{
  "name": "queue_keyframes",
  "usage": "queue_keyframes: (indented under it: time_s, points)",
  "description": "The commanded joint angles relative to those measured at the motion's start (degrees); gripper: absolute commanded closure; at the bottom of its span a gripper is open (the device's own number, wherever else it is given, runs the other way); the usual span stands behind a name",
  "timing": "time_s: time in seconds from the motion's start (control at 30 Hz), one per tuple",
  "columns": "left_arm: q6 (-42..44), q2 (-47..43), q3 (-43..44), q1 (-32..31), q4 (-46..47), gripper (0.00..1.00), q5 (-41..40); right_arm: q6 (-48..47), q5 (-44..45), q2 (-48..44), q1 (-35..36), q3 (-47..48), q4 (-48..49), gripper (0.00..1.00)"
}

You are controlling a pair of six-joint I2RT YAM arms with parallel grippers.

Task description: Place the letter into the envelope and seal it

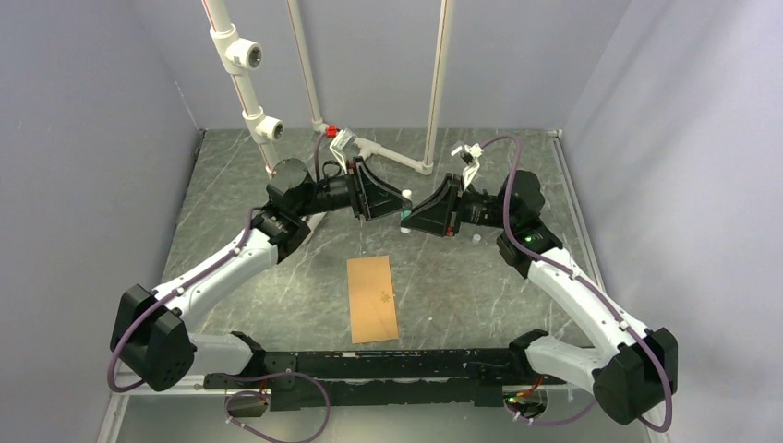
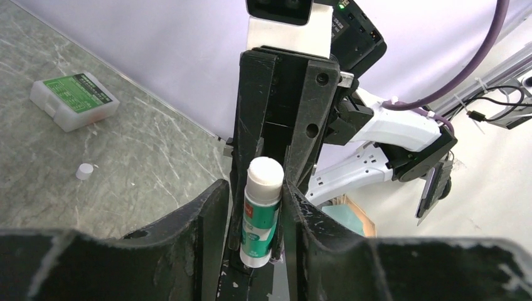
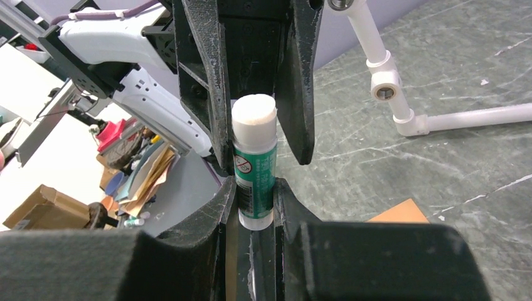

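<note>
The brown envelope (image 1: 372,298) lies flat on the table in front of the arm bases; one corner of the envelope (image 3: 401,212) shows in the right wrist view. The letter is out of view. Both grippers meet tip to tip above the table's middle. My right gripper (image 3: 256,188) is shut on the lower body of a green-and-white glue stick (image 3: 254,160). My left gripper (image 2: 256,194) straddles the same glue stick (image 2: 260,216). Its jaws are narrowed: one finger is against the stick and a small gap is left on the other side.
A small white cap (image 2: 85,170) lies loose on the table. A clear box with a green label (image 2: 74,99) sits near the wall. White pipe framing (image 1: 397,157) stands on the table behind the grippers. The arms' black base rail (image 1: 369,374) runs along the near edge.
</note>
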Motion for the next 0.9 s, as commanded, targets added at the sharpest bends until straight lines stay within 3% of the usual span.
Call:
queue_keyframes:
  time_s: [0.0,0.23,0.37,0.47,0.5,0.57,0.63,0.73,0.87]
  points:
    - [-0.8,0.3,1.1,0.0,2.2,0.60,2.0,0.3,-1.1,0.0,0.6,0.8,4.7,1.00]
    - [-1.7,0.7,1.1,0.0,2.6,0.63,3.5,1.5,-0.9,1.3,0.6,1.4,6.8,1.00]
    - [-2.5,1.2,2.1,0.0,3.0,0.78,4.5,1.7,-1.0,1.5,0.6,2.0,6.9,1.00]
    - [-3.6,1.6,2.6,0.0,4.8,0.97,5.5,1.8,-0.3,1.6,0.6,2.1,6.3,1.00]
    - [-3.5,1.5,2.7,0.0,4.8,0.97,5.3,1.9,0.3,1.7,0.6,2.3,5.3,0.95]
    - [-2.8,0.8,3.1,0.0,3.5,0.98,4.2,2.7,1.6,1.1,0.6,1.7,4.4,0.68]
    - [-1.7,-0.3,3.6,0.0,1.6,0.98,1.0,5.0,2.5,0.4,0.6,0.0,5.2,0.51]
    - [-0.8,-1.5,5.0,0.1,-0.8,0.98,-2.1,10.3,3.7,-1.0,0.6,-4.5,10.2,0.45]
    - [-2.4,-1.2,6.2,0.1,0.5,0.97,-1.6,15.9,4.8,-2.4,0.7,-8.3,17.6,0.47]
